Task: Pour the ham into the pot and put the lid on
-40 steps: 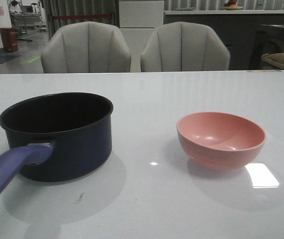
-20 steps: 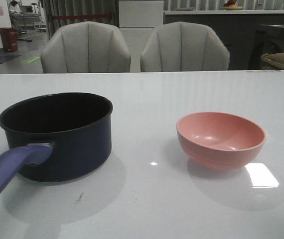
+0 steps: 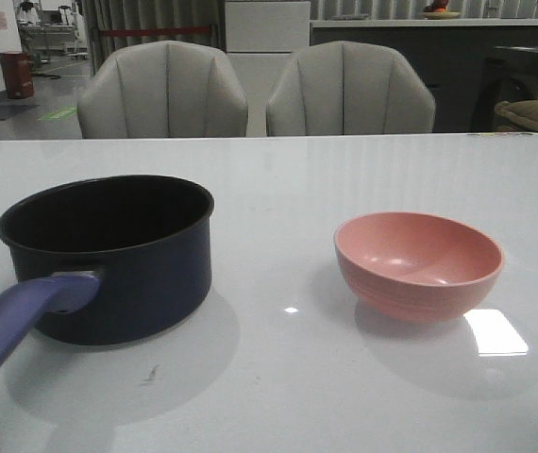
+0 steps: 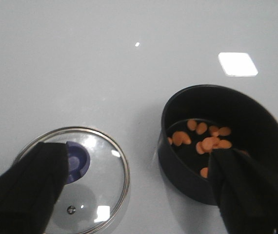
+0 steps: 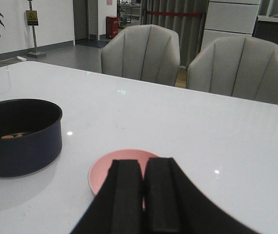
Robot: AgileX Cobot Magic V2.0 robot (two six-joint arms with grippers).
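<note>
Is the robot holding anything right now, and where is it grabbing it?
No, nothing. The left gripper is open above the glass lid and the pot, gripping neither. The right gripper is shut and empty above the pink bowl.

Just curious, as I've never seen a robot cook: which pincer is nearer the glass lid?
Left. The left pincer hangs open above the lid, beside the pot. The right pincer is shut above the pink bowl.

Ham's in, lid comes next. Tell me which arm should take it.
Left. Its open jaws hang right above the lid, which lies flat beside the pot holding the ham. The right arm's jaws are shut over the pink bowl.
</note>
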